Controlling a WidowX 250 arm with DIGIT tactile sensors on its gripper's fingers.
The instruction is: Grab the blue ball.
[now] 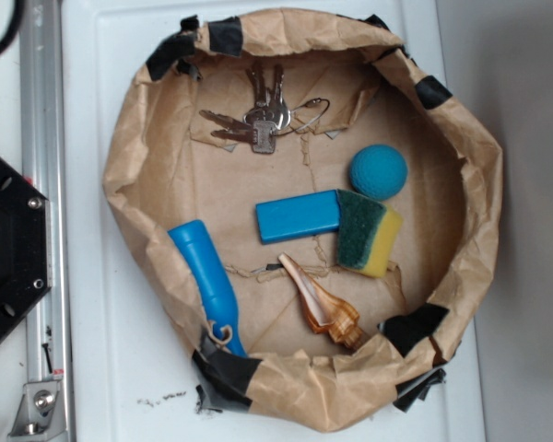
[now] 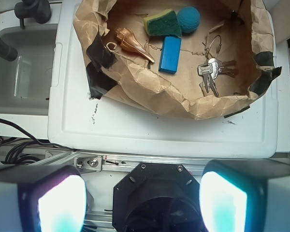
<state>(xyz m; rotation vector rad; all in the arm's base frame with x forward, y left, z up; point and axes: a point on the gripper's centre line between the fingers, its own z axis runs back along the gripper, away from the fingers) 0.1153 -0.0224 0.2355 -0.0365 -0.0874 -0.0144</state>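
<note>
The blue ball (image 1: 379, 171) is small, round and teal-blue. It lies at the right inside the brown paper basket (image 1: 129, 166), touching the yellow-green sponge (image 1: 369, 233). In the wrist view the ball (image 2: 188, 19) shows at the far top, beside the sponge (image 2: 163, 22). My gripper (image 2: 142, 203) is open and empty, its two pale pads wide apart. It hangs high above the black robot base (image 2: 157, 193), well away from the basket. The gripper is out of the exterior view.
In the basket lie a flat blue block (image 1: 298, 217), a curved blue handle (image 1: 208, 281), a bunch of keys (image 1: 261, 118) and a brown shell (image 1: 323, 308). The basket stands on a white lid (image 2: 159, 130). A grey sink (image 2: 19, 77) lies left in the wrist view.
</note>
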